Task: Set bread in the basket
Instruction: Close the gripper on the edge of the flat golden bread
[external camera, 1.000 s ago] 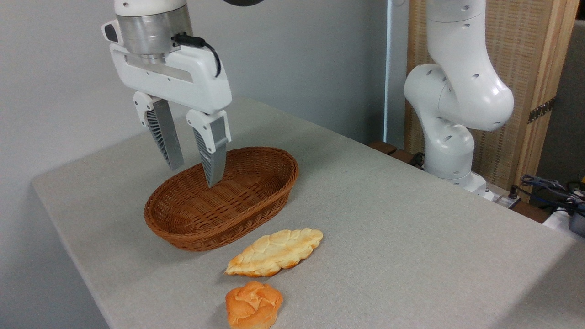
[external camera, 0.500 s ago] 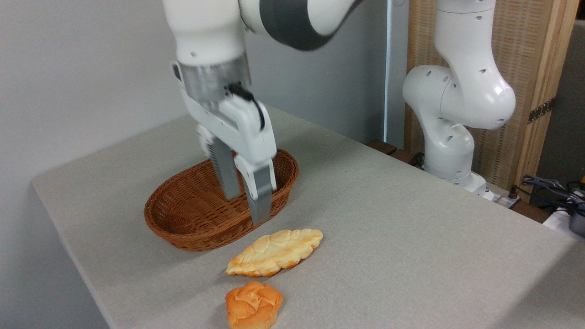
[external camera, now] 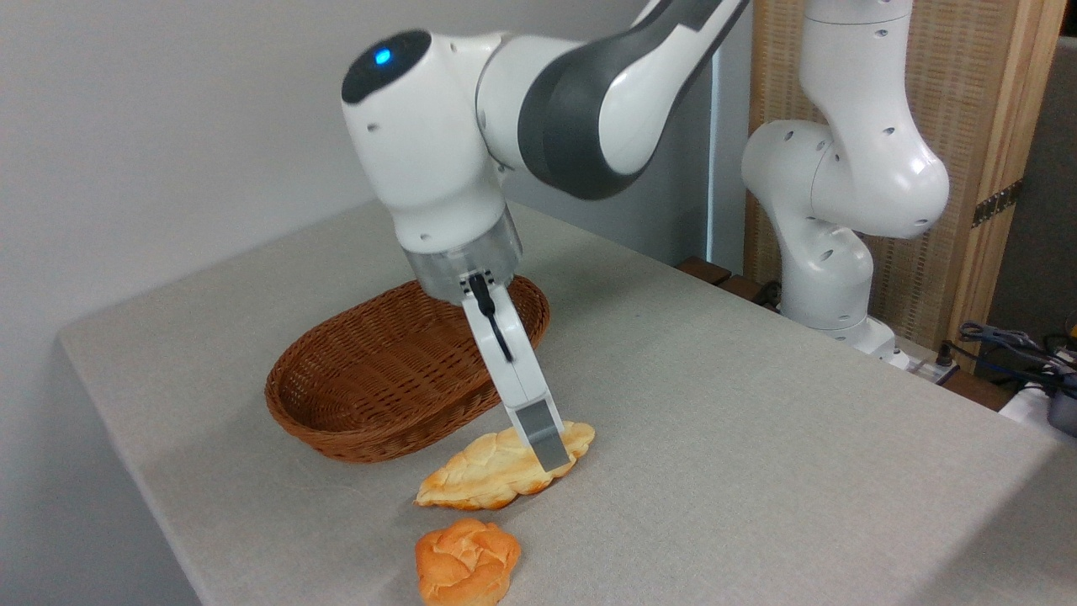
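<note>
The basket (external camera: 395, 379), left of centre, holds nothing, and the bun (external camera: 467, 561) sits at the bottom edge, just below the bread (external camera: 484, 471). The bread lies on the table (external camera: 757, 421) just beside the basket's near rim, so the reach-and-grasp step appears in hand. The gripper (external camera: 545, 450) is seen edge-on at the loaf's right end; its spread cannot be told, and next likely comes a firm pinch, then a lift leftward.

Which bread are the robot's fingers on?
The long pale leaf-shaped bread beside the basket; the small round orange bun lies apart, untouched.
</note>
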